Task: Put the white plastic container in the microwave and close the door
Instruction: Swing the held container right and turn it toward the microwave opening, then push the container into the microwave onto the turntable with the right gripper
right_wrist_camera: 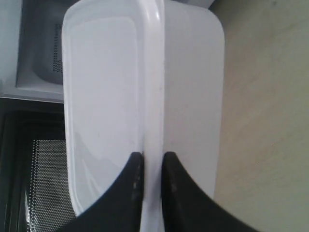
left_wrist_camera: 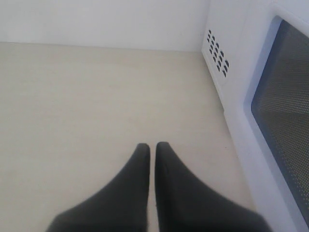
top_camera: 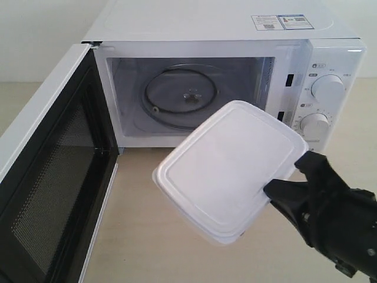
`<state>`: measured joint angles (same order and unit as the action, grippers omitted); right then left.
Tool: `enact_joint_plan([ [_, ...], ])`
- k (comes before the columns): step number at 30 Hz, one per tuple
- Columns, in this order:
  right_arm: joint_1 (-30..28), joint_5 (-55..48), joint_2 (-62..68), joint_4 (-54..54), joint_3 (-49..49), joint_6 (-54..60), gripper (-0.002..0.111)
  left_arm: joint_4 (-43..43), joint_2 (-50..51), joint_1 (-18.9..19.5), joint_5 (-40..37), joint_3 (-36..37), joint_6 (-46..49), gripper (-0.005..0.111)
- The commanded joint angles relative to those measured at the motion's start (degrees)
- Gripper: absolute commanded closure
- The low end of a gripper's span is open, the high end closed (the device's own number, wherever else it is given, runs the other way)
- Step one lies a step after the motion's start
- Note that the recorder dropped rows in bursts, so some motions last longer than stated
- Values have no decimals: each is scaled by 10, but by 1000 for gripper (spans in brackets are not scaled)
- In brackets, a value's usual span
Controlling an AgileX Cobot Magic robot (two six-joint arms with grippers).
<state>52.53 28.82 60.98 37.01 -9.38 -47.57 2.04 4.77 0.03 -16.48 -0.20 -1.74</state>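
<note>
The white plastic container hangs tilted in the air in front of the microwave, whose cavity shows the glass turntable. My right gripper is shut on the container's rim at its near right end; in the right wrist view the black fingers pinch the lid's rim of the container. The door stands wide open at the left, its mesh window facing inward. My left gripper is shut and holds nothing, hovering over the tabletop beside the door.
The beige tabletop runs in front of the microwave. Two round dials sit on the control panel at the right. Vent holes show on the microwave's side in the left wrist view.
</note>
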Motion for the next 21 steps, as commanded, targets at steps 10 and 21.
enact_joint_plan([
  [10, 0, 109, 191, -88, -97, -146, 108, -1, -4, 4, 2, 2, 0, 102],
  [21, 0, 143, 284, -22, -176, -155, 108, -1, -4, 4, 2, 2, 0, 102],
])
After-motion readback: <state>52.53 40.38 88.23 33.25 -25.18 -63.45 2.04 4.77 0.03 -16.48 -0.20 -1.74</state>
